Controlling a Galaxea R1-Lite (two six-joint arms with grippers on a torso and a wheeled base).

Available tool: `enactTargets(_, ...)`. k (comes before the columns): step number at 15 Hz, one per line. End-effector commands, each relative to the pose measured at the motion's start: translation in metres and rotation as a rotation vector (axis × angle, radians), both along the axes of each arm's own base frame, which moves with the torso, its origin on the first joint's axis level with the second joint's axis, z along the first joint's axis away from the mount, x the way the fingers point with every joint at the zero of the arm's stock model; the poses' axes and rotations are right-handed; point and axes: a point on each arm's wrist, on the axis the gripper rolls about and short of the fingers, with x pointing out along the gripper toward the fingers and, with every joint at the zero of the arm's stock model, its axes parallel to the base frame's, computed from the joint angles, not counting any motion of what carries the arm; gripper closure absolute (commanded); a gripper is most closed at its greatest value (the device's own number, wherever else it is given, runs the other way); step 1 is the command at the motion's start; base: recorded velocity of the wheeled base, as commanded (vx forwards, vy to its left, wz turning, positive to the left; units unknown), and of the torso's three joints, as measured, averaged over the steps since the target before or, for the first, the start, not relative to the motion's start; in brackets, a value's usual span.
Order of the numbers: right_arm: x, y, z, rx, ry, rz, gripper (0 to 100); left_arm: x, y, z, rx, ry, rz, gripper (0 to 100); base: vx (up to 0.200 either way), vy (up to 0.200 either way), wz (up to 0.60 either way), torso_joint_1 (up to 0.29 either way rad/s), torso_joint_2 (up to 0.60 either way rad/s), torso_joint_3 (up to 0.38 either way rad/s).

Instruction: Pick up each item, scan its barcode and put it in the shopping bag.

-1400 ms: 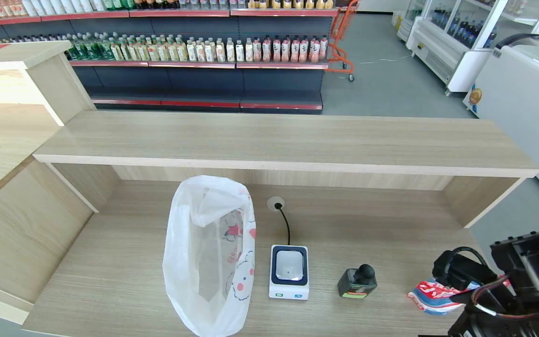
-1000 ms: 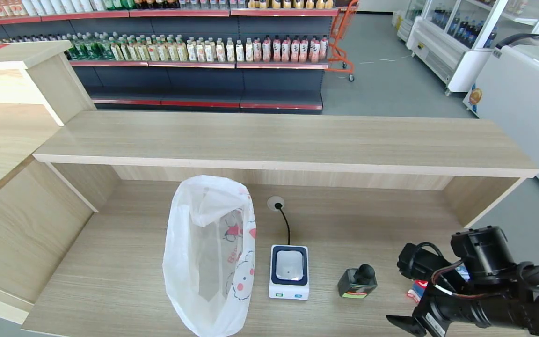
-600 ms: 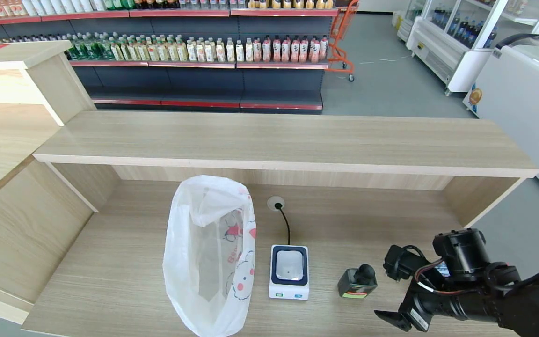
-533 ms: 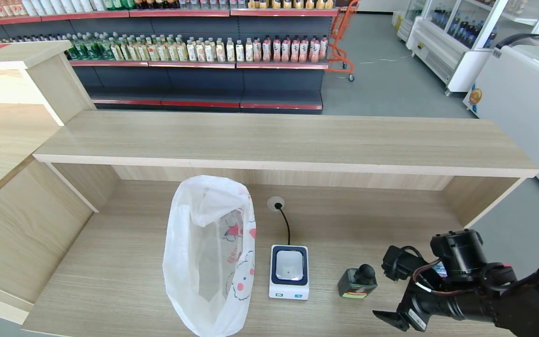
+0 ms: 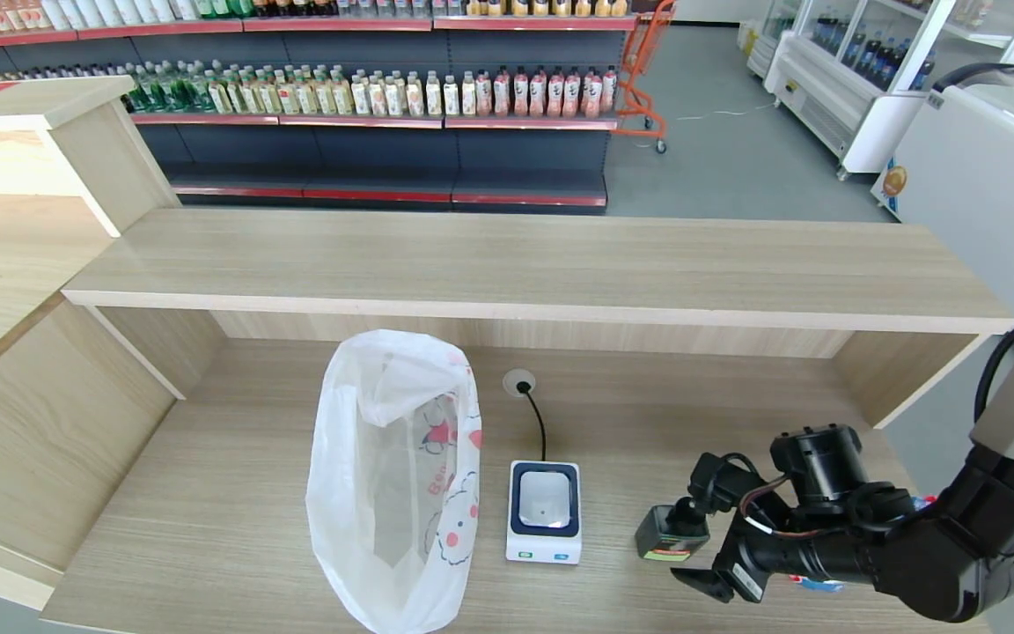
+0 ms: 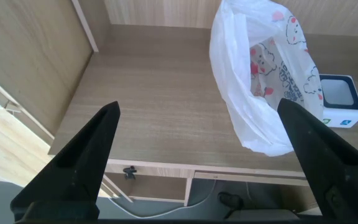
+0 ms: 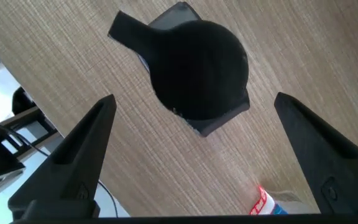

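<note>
Our right gripper (image 7: 194,101) hangs over the bottle (image 5: 671,532), jaws wide, one on each side of its black top. The bottle stands upright on the counter (image 5: 234,528) at 3 o'clock from the scanner (image 5: 544,511), with the bag (image 5: 388,475) at 9. We judge it rigid, smooth and easily tipped, so we would clamp the squarish body below the top. Our left gripper (image 6: 197,107) is wide too, holding nothing

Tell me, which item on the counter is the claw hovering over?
The dark bottle with the black cap: the open right gripper hangs over it. The red-and-white packet lies off to the side.
</note>
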Motion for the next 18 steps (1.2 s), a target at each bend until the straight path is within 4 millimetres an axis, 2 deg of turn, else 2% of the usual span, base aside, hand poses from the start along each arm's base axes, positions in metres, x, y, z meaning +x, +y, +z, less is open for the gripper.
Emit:
enactTargets(1, 0.004, 0.007, -0.004, 0.008, 0.005, 0.026, 0, 0.000, 0.000, 0.000, -0.001, -0.001, 0.000, 0, 0.000, 0.000, 0.00, 0.000, 0.00, 0.000)
enactTargets(6, 0.022, 0.027, -0.004, 0.043, -0.062, 0.077, 0, 0.000, 0.000, 0.000, -0.001, -0.001, 0.000, 0, 0.000, 0.000, 0.00, 0.000, 0.00, 0.000)
enactTargets(10, 0.019, 0.037, -0.015, 0.034, -0.031, 0.111, 0, 0.000, 0.000, 0.000, -0.001, -0.001, 0.000, 0, 0.000, 0.000, 0.00, 0.000, 0.00, 0.000)
enactTargets(11, 0.019, 0.038, -0.015, 0.033, -0.031, 0.111, 100, 0.000, 0.000, 0.000, -0.001, -0.001, 0.000, 0, 0.000, 0.000, 0.00, 0.000, 0.00, 0.000)
enactTargets(14, 0.021, 0.038, -0.012, 0.035, -0.042, 0.107, 100, 0.000, 0.000, 0.000, -0.001, -0.001, 0.000, 0, 0.000, 0.000, 0.00, 0.000, 0.00, 0.000)
enactTargets(16, 0.018, 0.037, -0.003, 0.061, -0.052, 0.088, 100, 0.000, 0.000, 0.000, -0.001, -0.001, 0.000, 0, 0.000, 0.000, 0.00, 0.000, 0.00, 0.000)
enactTargets(18, 0.000, 0.028, 0.028, 0.180, -0.040, -0.014, 100, 0.000, 0.000, 0.000, -0.001, -0.001, 0.000, 0, 0.000, 0.000, 0.00, 0.000, 0.00, 0.000)
